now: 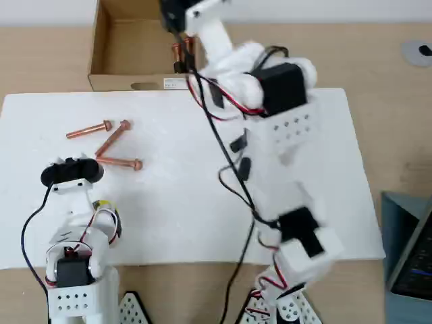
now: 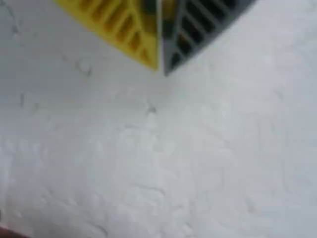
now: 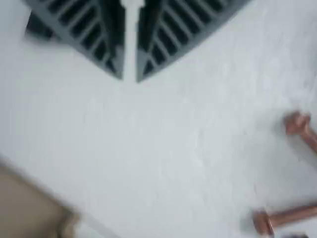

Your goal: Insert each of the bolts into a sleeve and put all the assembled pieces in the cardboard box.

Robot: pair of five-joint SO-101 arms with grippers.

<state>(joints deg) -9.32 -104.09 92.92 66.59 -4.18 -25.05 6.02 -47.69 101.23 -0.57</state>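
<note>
Three copper bolts lie on the white mat (image 1: pixel 175 209) at its left: one (image 1: pixel 88 130), one (image 1: pixel 113 138) and one (image 1: pixel 120 162). My left arm (image 1: pixel 71 172) is folded near the front edge. Its gripper (image 2: pixel 161 69), with one yellow and one grey finger, is shut just above bare mat. My right arm (image 1: pixel 223 47) stretches to the cardboard box (image 1: pixel 128 82) at the back. Copper pieces (image 1: pixel 179 52) show inside the box by its front wall. The right gripper (image 3: pixel 130 75) is shut with nothing in it. Two bolts (image 3: pixel 299 126) (image 3: pixel 277 218) show beyond it.
The box's open side faces up and its front wall meets the mat's far edge. A laptop (image 1: pixel 412 256) stands at the right edge of the wooden table (image 1: pixel 391 101). A grey round object (image 1: pixel 418 50) lies at the back right. Black cables (image 1: pixel 223 155) trail across the mat.
</note>
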